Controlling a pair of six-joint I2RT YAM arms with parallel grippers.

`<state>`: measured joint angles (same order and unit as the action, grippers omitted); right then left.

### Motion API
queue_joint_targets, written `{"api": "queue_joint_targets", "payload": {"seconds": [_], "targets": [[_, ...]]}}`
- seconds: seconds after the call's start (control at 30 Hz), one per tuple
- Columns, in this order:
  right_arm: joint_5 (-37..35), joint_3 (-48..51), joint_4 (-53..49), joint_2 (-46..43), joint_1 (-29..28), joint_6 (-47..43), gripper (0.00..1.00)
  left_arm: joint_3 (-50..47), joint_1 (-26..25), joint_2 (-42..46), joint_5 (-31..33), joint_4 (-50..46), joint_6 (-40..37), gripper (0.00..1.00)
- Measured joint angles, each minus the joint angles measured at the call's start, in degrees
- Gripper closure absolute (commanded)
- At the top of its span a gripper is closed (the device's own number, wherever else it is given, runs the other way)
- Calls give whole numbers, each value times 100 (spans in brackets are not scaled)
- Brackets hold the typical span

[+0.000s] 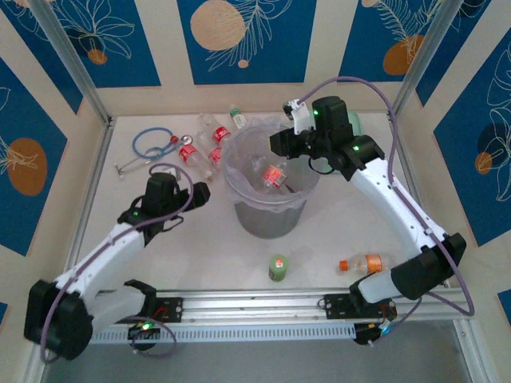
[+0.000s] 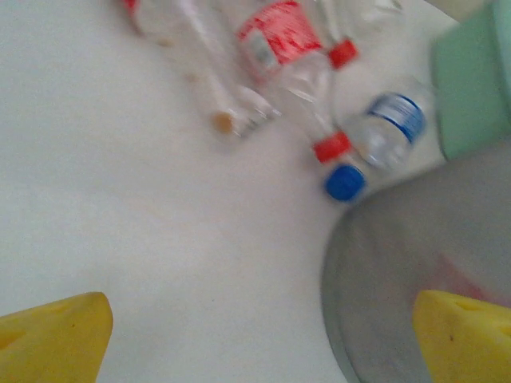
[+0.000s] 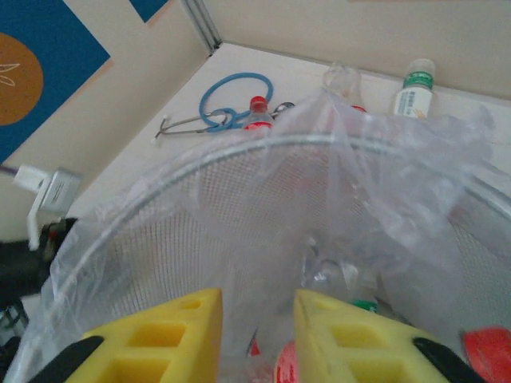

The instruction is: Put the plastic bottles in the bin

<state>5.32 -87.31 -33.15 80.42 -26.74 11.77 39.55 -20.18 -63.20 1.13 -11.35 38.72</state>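
The bin point(image 1: 271, 209) stands mid-table, lined with a clear bag, and a red-labelled bottle point(image 1: 274, 175) lies inside it. My right gripper point(image 1: 279, 144) hangs over its far rim. In the right wrist view the gripper point(image 3: 258, 335) has its jaws a narrow gap apart, with nothing between them, above the bag point(image 3: 383, 175) and red bottle parts point(image 3: 487, 351). My left gripper point(image 1: 196, 191) is wide open and empty just left of the bin point(image 2: 399, 271). Ahead of it lie plastic bottles: a red-capped one point(image 2: 279, 40) and a blue-capped one point(image 2: 383, 136).
More bottles lie at the back left point(image 1: 200, 150), one stands by the back wall point(image 1: 238, 118), a green one point(image 1: 278, 268) and an orange one point(image 1: 363, 263) sit near the front edge. A blue stethoscope point(image 1: 152, 144) lies far left. A mint-green case point(image 2: 475, 80) sits behind the bin.
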Motion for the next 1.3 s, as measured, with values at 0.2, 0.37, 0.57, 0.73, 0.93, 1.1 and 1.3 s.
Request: {"api": "queue_joint_targets", "payload": {"seconds": [0.2,0.37,0.57,0.73,0.93,1.1,1.3], "targets": [[-92,173,-173,-715,195,236,52,879,511,-2011,-2,498,398,1],[-107,284,-446,-1279,428,308,46,1744,643,-3383,-70,922,553,3],[-111,490,-745,-1674,688,308,45,2446,695,-4332,-179,1222,669,16],[-105,684,-850,-1834,894,310,46,2614,695,-4656,-199,1252,776,39],[-81,763,-868,-1838,994,308,45,2258,695,-4437,-122,1473,850,50],[-35,826,-850,-1838,1056,308,45,1759,695,-3893,2,1397,767,56],[260,769,-846,-1762,1086,367,47,1196,695,-2323,101,1008,297,62]]}}
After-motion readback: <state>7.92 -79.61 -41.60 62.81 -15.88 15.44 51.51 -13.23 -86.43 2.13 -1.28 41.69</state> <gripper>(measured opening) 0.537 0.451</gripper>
